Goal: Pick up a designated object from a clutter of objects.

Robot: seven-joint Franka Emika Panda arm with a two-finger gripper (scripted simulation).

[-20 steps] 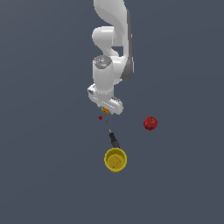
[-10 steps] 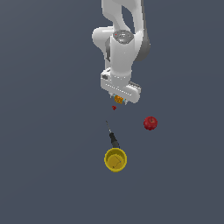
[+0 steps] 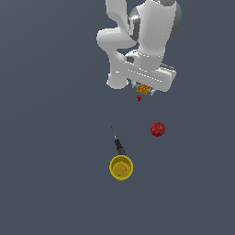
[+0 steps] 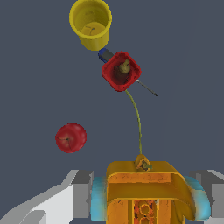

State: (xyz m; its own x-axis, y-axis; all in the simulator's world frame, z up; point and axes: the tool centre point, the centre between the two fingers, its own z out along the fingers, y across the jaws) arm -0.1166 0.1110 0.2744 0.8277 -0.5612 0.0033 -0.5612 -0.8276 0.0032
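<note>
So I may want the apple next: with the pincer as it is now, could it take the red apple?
Probably not yet: the pincer is already shut on the orange blocky item. The red apple itself sits in the open, unobstructed.

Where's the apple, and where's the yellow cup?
apple (image 3: 157, 129), exterior view, middle of its red skin
cup (image 3: 121, 167), exterior view, its yellow inside floor

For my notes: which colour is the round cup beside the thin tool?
Yellow. The round cup shows best in the wrist view, and it appears in the exterior view too.
</note>
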